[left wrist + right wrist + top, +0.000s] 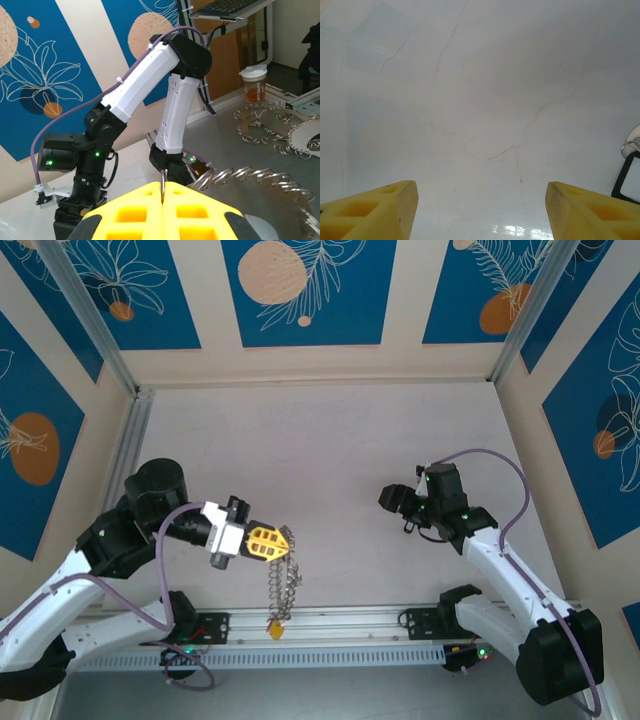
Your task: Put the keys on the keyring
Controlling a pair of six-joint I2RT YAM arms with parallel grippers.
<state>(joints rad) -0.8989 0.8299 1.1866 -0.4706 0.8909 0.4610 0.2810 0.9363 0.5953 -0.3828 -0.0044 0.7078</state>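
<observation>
- yellow fingers of the left gripper sit closest in the left wrist view, pressed together on a thin metal edge of the keyring that sticks up from their seam
- small metal loops fan out in a silvery arc just right of those fingers, along the ring's rim
- behind them stands the right arm, white and black, with a cup of brown drink farther back on the right
- from above, the left gripper points right, left of the table's middle
- seen edge-on from there, the keyring runs from the fingertips toward the near edge and ends in a yellow tag by the rail
- whether the ring hangs free or touches the table cannot be told
- right gripper is well apart on the right side of the table, pointing left
- in the right wrist view its yellow fingers are spread wide with nothing between them, over bare white table
</observation>
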